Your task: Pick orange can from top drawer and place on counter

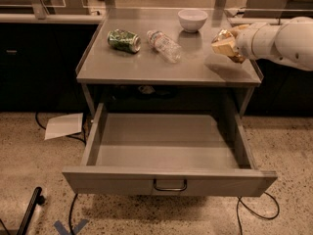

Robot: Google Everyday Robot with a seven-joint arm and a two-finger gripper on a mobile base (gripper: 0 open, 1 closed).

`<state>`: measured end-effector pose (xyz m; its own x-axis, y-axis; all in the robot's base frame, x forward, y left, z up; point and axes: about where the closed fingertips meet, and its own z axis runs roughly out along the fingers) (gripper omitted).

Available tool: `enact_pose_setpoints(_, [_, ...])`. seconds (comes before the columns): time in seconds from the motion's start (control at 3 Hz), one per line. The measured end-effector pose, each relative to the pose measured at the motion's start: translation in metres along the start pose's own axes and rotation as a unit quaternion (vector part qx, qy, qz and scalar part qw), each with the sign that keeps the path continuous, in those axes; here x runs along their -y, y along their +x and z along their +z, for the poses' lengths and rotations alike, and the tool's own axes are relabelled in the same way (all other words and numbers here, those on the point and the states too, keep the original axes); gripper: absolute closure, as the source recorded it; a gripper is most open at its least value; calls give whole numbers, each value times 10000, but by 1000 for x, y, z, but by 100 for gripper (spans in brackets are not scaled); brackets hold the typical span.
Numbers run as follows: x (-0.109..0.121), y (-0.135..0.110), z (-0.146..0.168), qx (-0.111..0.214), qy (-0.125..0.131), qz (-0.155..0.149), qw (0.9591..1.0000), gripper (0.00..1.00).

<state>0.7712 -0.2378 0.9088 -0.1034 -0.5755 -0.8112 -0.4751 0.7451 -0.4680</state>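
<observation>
The top drawer [168,180] is pulled fully open, and its grey inside shows nothing in it. My gripper [224,45] hangs just above the right side of the counter [146,70], with my white arm reaching in from the right. Its pale fingers are opening around a small dark orange-brown object, the orange can [237,58]. The fingers and wrist hide most of the can.
On the counter lie a green patterned can [123,40] on its side at the back left and a clear plastic bottle [164,45] beside it. A white bowl [192,19] stands at the back. A sheet of paper [63,125] and cables lie on the floor.
</observation>
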Motion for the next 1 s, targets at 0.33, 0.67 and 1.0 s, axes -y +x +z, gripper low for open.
enact_pose_setpoints(0.33, [0, 0, 0, 0, 0, 0, 10000, 11])
enact_pose_setpoints(0.67, [0, 0, 0, 0, -1, 0, 10000, 0])
enact_pose_setpoints(1.0, [0, 0, 0, 0, -1, 0, 10000, 0])
